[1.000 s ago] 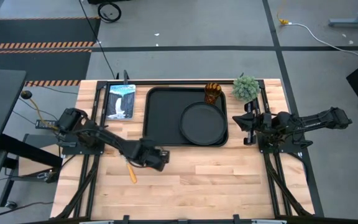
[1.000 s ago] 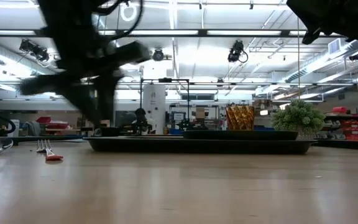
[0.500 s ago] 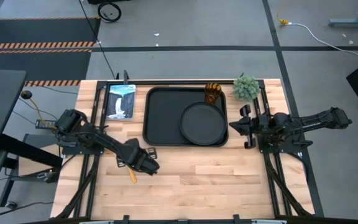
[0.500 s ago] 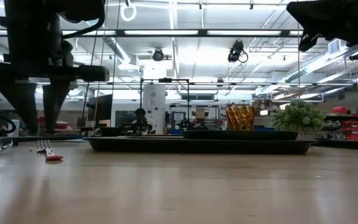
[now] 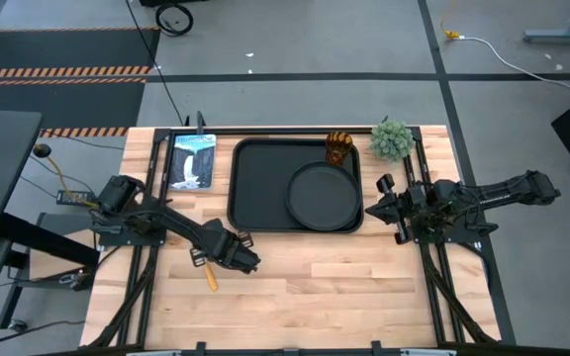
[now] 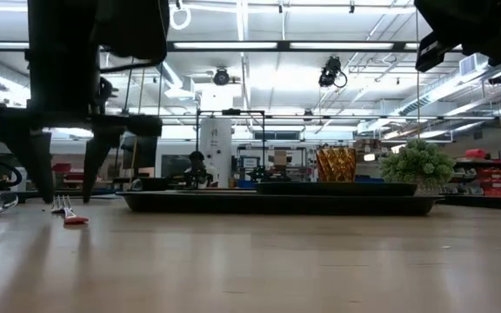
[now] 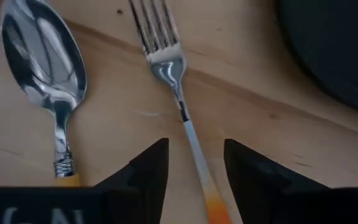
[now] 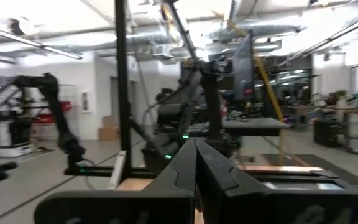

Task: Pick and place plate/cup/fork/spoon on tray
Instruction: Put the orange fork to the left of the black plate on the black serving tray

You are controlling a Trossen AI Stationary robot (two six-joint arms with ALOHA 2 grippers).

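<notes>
Pale wood is showing between my left tool's (image 7: 194,180) fingers, which are standing apart with the fork's (image 7: 178,102) thin shaft running right down the gap. I am hanging the tool above the fork near the tabletop's (image 5: 364,287) 8 o'clock edge, fingers straddling the narrow neck, because that looks like the easiest part to pinch. In the low view the two fingertips (image 6: 40,169) are pointing down on either side of the fork (image 6: 66,211), with nothing clamped yet.

The spoon (image 7: 48,68) is lying just beside the fork, bowl up and roughly parallel to it, apart from it; in the overhead view I am seeing only a yellow-orange handle (image 5: 209,276) poking out from under the arm. The closeness worries me a little: a sloppy close could nudge the spoon.

Moving rightward, the tray (image 5: 260,183) is sitting at the tabletop's middle toward 12 o'clock, and the plate (image 5: 323,195) is already lying inside it at its 4 o'clock end. The cup (image 5: 338,148) is standing in the tray's 1 o'clock corner, just beyond the plate's rim, so I am judging those two as done and the cutlery as what remains. The tray's 9 o'clock half is bare, leaving room for fork and spoon.

A small green plant (image 5: 392,139) is sitting off the tray at its 1 o'clock side. My right tool (image 5: 382,205) is waiting at the tabletop's 3 o'clock edge, raised, its fingers pressed together and holding nothing, clear of the tray.
</notes>
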